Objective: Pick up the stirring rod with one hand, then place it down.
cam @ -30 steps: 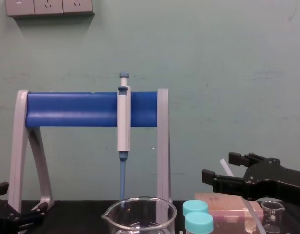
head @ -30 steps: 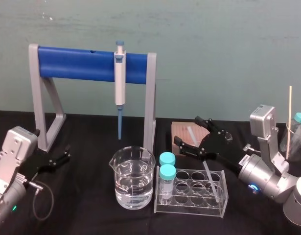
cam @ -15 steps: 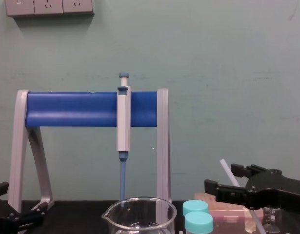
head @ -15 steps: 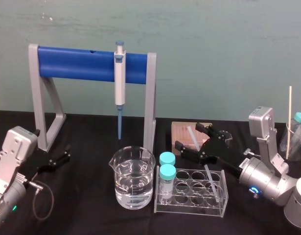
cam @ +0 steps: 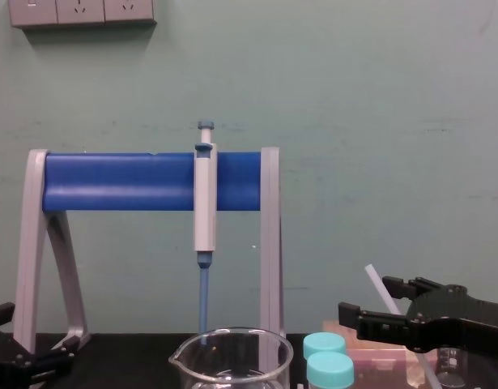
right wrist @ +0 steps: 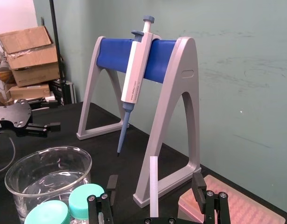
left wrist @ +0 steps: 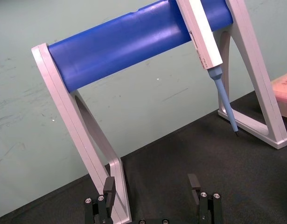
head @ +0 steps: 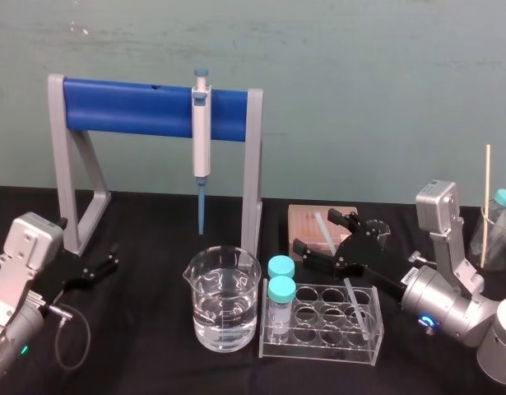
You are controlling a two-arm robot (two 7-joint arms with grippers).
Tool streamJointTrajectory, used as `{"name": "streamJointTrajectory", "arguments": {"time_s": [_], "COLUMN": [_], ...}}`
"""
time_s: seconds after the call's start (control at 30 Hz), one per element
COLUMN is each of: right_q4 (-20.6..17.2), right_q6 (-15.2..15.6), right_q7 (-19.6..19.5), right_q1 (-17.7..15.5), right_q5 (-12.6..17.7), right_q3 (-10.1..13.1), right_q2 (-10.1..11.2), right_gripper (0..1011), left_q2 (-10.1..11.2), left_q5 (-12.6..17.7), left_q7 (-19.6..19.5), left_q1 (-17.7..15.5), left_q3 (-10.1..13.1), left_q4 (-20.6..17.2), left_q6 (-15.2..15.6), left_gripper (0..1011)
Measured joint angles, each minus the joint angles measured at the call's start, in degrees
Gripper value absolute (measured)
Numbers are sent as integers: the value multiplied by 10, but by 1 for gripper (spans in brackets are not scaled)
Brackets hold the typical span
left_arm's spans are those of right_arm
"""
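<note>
2 fingers of the right gripper (head: 315, 233) are spread wide and set on either side of the stirring rod (head: 355, 300), and nothing is gripped. The rod is leaned in the clear test tube rack (head: 318, 346): its lower end is lodged in a well at the rack's right end, and its upper part is tilted back and leftward, above the pink tip box (head: 302, 216). That free upper part is the part bracketed, which is judged to let the rod be taken from the side, clear of the rack. In the right wrist view a gap seems to be left on each side, though contact cannot be ruled out. Little room is left around it: 2 teal-capped vials (head: 280, 290) are stood at the rack's left end, the water-filled beaker (head: 222, 300) is set just beside those, and a leg of the pipette stand (head: 252, 181) is planted behind. The left gripper (head: 109, 260) is parked well apart at the table's (head: 154, 329) left, open and empty.
</note>
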Motion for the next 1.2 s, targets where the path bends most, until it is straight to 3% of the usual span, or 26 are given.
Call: {"name": "streamJointTrajectory", "arguments": {"time_s": [0.27,0.37,0.67,1.2], "right_q4": [0,0,1,1], "right_q6": [0,0,0,-1], "right_q7": [0,0,0,0], "right_q1": [0,1,1,1], "right_q5": [0,0,1,1], "right_q3": [-1,-1,-1,-1], "right_q2": [0,0,1,1], "right_gripper": [1000,956,735,207], "left_q2": [0,0,0,0], "left_q5": [0,0,0,0], "left_q7": [0,0,0,0], "left_q1": [0,0,0,0], "left_q3": [0,0,0,0], "left_q4": [0,0,0,0], "left_q6": [0,0,0,0], "left_gripper": [1000,1000,1000,1000]}}
